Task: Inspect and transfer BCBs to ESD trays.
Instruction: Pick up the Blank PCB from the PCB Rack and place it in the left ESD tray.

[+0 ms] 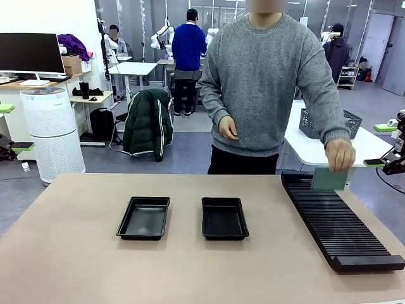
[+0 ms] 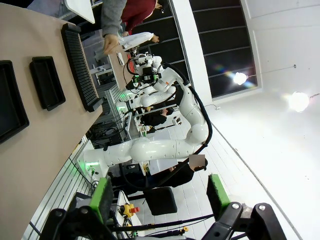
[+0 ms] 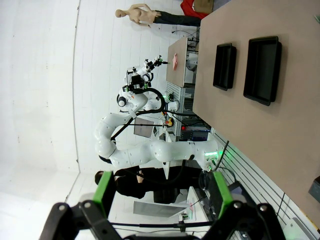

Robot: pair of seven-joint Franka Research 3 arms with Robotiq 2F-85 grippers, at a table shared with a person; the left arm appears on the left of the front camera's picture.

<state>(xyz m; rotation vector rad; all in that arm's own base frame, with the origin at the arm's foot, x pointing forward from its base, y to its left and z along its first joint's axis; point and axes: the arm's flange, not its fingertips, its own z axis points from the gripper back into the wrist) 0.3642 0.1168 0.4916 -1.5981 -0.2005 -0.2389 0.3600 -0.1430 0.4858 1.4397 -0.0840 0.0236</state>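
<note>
Left gripper [image 2: 159, 200] and right gripper [image 3: 161, 197] both gape wide, empty – two bare ESD trays [image 1: 144, 217] [image 1: 224, 218] lie left of the slotted rack [image 1: 338, 221], at whose far end the person's hand [image 1: 340, 154] pinches a green BCB [image 1: 328, 180] by its top – likely to slip or jam in a slot if tilted.

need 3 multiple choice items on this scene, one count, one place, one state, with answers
1. How many ESD trays lie on the table? A one B two C four
2. Where is the BCB? A in a tray B in the person's hand at the slotted rack far end C flat on the table
3. The left gripper is: A jaws open, empty B shut on the BCB C shut on a tray
Answers: 1 B, two black trays side by side; 2 B, the hand pinches its top edge; 3 A, green pads apart, nothing between.
</note>
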